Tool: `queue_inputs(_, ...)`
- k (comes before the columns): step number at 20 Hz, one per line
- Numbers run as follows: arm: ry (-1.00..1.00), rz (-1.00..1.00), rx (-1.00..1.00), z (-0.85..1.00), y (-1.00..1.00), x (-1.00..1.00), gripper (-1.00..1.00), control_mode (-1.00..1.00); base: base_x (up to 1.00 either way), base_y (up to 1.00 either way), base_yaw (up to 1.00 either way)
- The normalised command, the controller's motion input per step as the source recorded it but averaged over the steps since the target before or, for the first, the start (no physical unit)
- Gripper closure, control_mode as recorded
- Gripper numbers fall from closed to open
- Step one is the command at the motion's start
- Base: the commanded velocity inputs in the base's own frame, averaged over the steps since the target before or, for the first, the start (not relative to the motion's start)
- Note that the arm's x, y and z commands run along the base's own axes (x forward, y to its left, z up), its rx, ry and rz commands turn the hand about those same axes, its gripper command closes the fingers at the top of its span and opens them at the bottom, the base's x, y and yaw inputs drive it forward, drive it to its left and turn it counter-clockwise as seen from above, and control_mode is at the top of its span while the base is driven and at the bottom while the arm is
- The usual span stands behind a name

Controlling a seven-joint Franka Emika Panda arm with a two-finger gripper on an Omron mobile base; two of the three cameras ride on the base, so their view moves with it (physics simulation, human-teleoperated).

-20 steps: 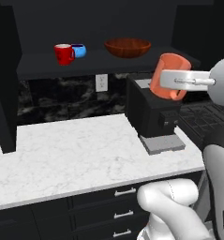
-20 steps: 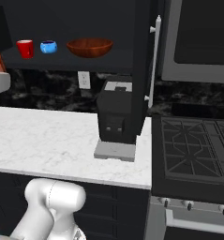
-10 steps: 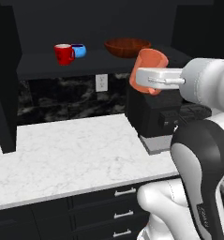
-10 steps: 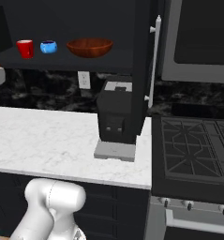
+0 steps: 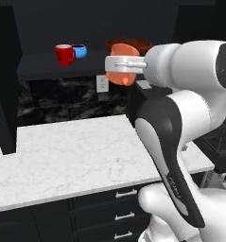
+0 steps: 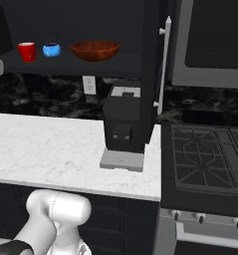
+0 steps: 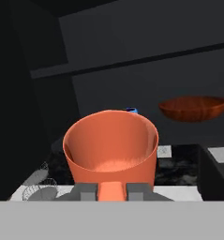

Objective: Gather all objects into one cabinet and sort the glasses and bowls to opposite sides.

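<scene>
Near the upper centre of the left base view, the salmon-orange cup (image 5: 121, 69) is clamped by the gripper (image 5: 115, 63), carried leftward since a second ago toward the cabinet shelf (image 5: 43, 66), beside the red mug (image 5: 64, 54), so placement is judged close.
</scene>
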Motion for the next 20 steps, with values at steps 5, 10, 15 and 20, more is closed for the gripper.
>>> queue_inputs(5, 0.07, 0.13, -0.04, 0.0, 0.51, 0.43, 1.0, -1.0, 0.0, 0.0, 0.0)
queue_inputs(10, 0.04, 0.08, -0.05, 0.0, 0.47, 0.54, 1.0, -1.0, 0.0, 0.0, 0.0)
queue_inputs(15, 0.0, 0.05, -0.08, 0.0, 0.3, 0.36, 1.0, -1.0, 0.0, 0.0, 0.0)
queue_inputs(20, 0.0, 0.01, 0.0, 0.0, 0.07, 0.16, 1.0, -1.0, 0.0, 0.0, 0.0)
